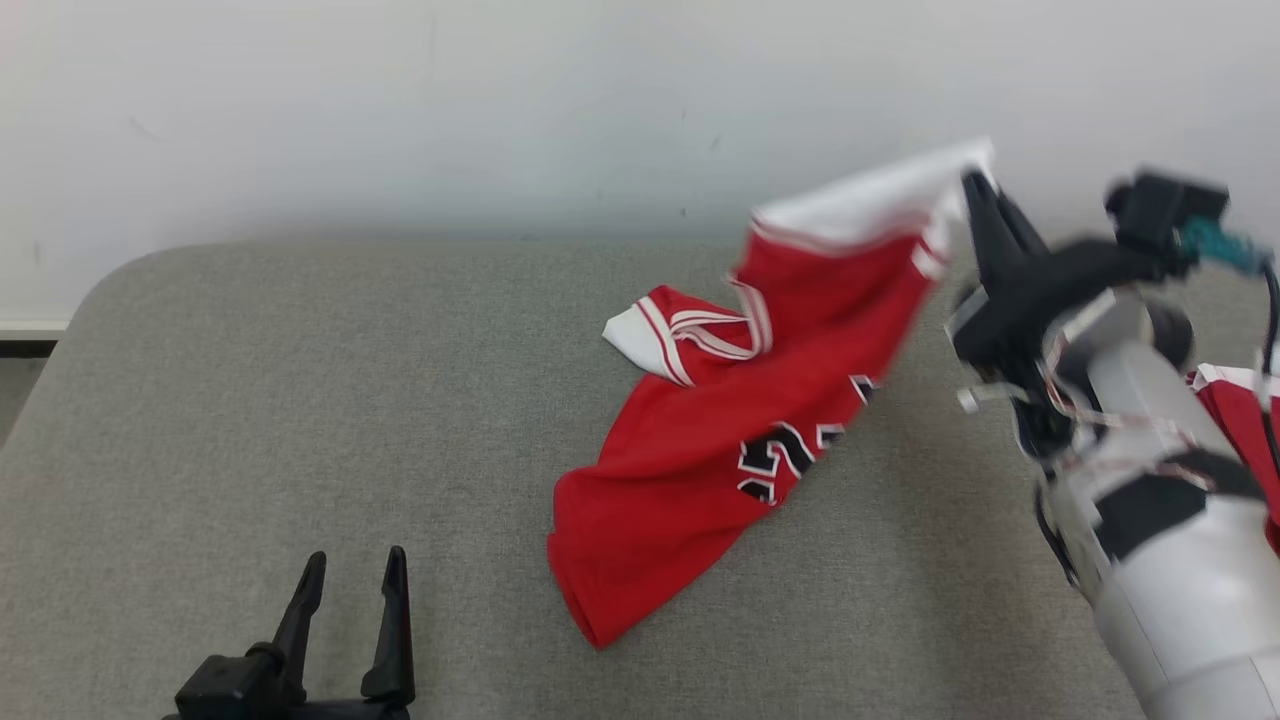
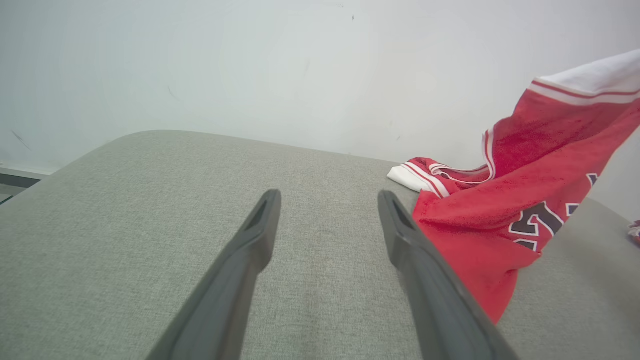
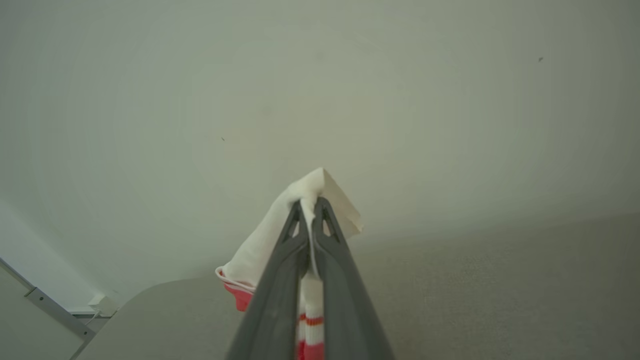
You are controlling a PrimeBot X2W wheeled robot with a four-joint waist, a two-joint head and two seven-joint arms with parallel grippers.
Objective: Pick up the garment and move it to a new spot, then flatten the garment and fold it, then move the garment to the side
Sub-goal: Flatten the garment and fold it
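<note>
garment (image 1: 700, 440) — black digits, perhaps "2", folded

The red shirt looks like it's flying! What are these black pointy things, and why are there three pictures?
The black pointy things are a robot's fingers. It has two arms, each ending in a gripper with two fingers. One picture comes from a camera on its head, looking down at a grey padded surface. The others come from cameras on its wrists, looking along the fingers. The right gripper is shut on the white edge of the red jersey and holds that corner up in the air, while the rest lies on the padding. The left gripper is open, holding nothing, beside the jersey.
</note>
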